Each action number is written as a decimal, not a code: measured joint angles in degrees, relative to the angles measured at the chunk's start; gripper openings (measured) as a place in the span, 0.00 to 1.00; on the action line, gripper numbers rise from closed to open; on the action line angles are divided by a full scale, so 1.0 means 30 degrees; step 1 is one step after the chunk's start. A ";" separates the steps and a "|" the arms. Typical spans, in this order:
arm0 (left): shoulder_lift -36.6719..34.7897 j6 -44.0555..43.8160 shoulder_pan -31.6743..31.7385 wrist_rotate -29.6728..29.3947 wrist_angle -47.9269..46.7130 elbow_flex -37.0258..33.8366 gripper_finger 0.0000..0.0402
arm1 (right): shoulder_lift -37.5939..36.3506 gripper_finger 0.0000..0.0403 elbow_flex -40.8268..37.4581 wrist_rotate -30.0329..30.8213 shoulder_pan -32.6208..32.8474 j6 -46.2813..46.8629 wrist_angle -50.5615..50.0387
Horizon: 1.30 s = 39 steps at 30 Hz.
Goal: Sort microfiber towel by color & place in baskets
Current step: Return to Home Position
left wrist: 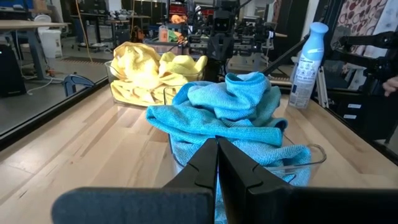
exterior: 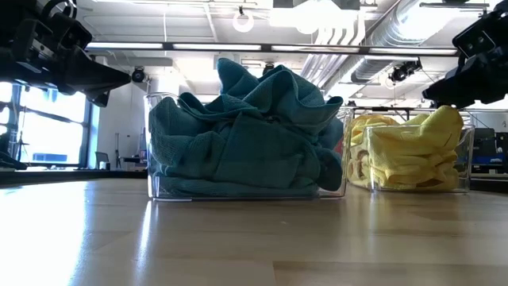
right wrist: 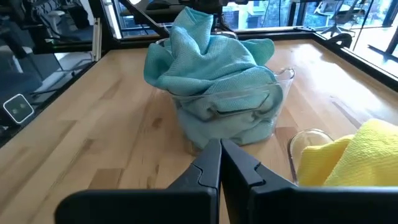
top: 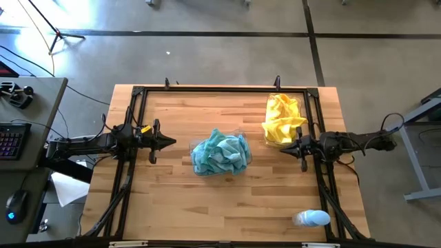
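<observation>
A pale wooden tabletop [top: 207,200] fills the lower middle of the overhead view, with a black frame [top: 220,89] running round its edges. My two dark arms reach in level from either side.

At the middle of the tabletop stands a clear basket [right wrist: 283,93], heaped above its rim with teal-blue towels [top: 220,153]. Everything else is placed from this blue basket.

My left arm [top: 103,142] lies to its left. The left jaws are pressed together, hold nothing, and point at the blue basket with bare wood between.

My right arm [top: 344,143] lies to its right. The right jaws are also pressed together and empty, pointing back at the blue basket from a wider gap.

To the right of the blue basket and farther back stands the second clear basket [exterior: 464,159], piled with bright yellow towels [top: 282,118]. It sits just behind my right jaws; I cannot tell whether they touch.

A small pale blue-and-white bottle [top: 311,218] stands upright, well to the right of the blue basket and nearer the front edge.
</observation>
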 joint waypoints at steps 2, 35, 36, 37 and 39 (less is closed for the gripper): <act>0.0001 0.0002 0.0000 0.0000 0.0000 0.0000 0.00 | 0.0000 0.00 0.0000 0.0000 0.0000 0.0173 0.0000; 0.0001 0.0006 0.0000 0.0000 0.0000 0.0000 0.00 | 0.0000 0.00 0.0000 0.0051 0.0000 0.0807 0.0022; 0.0001 0.0006 0.0000 0.0001 0.0000 0.0000 0.00 | 0.0000 0.00 0.0000 0.0045 0.0000 0.0807 0.0020; -0.0001 0.0006 0.0000 0.0000 0.0000 0.0000 0.00 | 0.0000 0.00 0.0000 0.0044 0.0000 0.0807 0.0022; -0.0002 0.0003 0.0001 0.0000 -0.0001 0.0000 0.00 | 0.0000 0.00 0.0000 0.0044 0.0000 0.0807 0.0022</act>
